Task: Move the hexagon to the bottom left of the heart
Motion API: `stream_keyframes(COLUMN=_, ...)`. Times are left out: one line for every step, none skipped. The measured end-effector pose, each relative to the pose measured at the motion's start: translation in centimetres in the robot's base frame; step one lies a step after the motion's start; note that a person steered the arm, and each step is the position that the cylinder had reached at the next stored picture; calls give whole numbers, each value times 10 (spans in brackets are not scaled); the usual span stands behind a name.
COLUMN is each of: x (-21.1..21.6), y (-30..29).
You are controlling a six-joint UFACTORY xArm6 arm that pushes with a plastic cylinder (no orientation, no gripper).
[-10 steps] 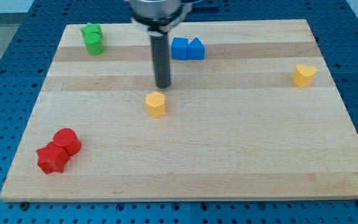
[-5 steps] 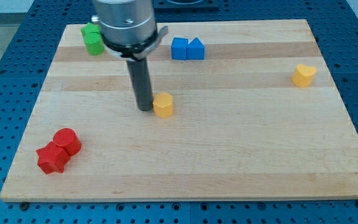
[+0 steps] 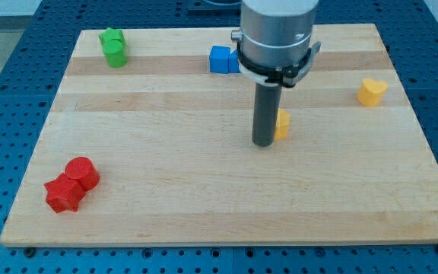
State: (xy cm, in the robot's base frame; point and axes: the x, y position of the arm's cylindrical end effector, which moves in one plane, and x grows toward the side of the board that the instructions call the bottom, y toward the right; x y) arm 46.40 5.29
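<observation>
The yellow hexagon block (image 3: 282, 125) lies a little right of the board's middle, mostly hidden behind my rod. My tip (image 3: 263, 142) rests on the board against the hexagon's left side. The yellow heart block (image 3: 371, 91) sits near the board's right edge, up and to the right of the hexagon, well apart from it.
A blue block (image 3: 220, 58) sits near the top, with a blue triangle beside it partly hidden by the arm. Two green blocks (image 3: 114, 47) stand at the top left. A red cylinder (image 3: 81, 173) and a red star block (image 3: 63, 193) sit together at the bottom left. The wooden board (image 3: 204, 205) lies on a blue perforated table.
My tip came down to the hexagon's left side, then swept right, pushing the hexagon about a hundred pixels toward the heart.
</observation>
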Motion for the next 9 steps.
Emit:
stream_keyframes(x=-21, y=6)
stream_keyframes(x=-28, y=6)
stream_keyframes(x=-36, y=6)
stream_keyframes(x=-49, y=6)
stream_keyframes(x=-59, y=11)
stream_keyframes(x=-55, y=31)
stream_keyframes(x=-45, y=65)
stream_keyframes(x=-40, y=97)
stream_keyframes(x=-21, y=101)
